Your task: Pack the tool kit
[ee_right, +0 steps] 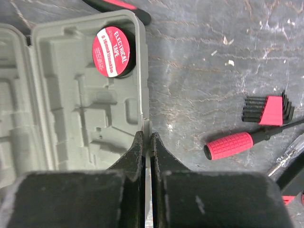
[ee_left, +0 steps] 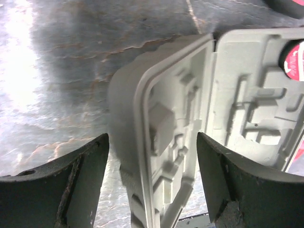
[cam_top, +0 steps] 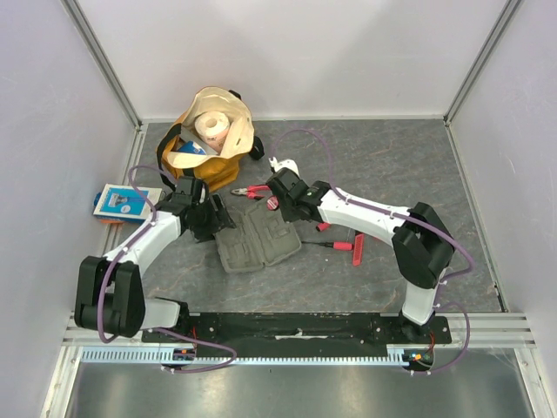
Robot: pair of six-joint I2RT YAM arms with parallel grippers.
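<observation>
The grey tool case (cam_top: 257,244) lies open in the middle of the table. My left gripper (cam_top: 211,219) is open and straddles the raised left half of the case (ee_left: 166,142) without touching it; its fingers (ee_left: 85,185) stand apart on either side. My right gripper (ee_right: 147,138) is shut on the rim of the case's right half (ee_right: 85,95). A red-and-black tape roll (ee_right: 112,51) sits in a slot there. Red-handled pliers (cam_top: 251,191) lie behind the case. A red-handled screwdriver (ee_right: 230,145) and a red holder of black bits (ee_right: 270,109) lie to its right.
A tan-and-yellow bag (cam_top: 209,144) with a paper roll stands at the back left. A blue-and-white packet (cam_top: 122,203) lies at the left edge. A thin clear-handled tool (ee_right: 287,156) lies beside the screwdriver. White walls enclose the table.
</observation>
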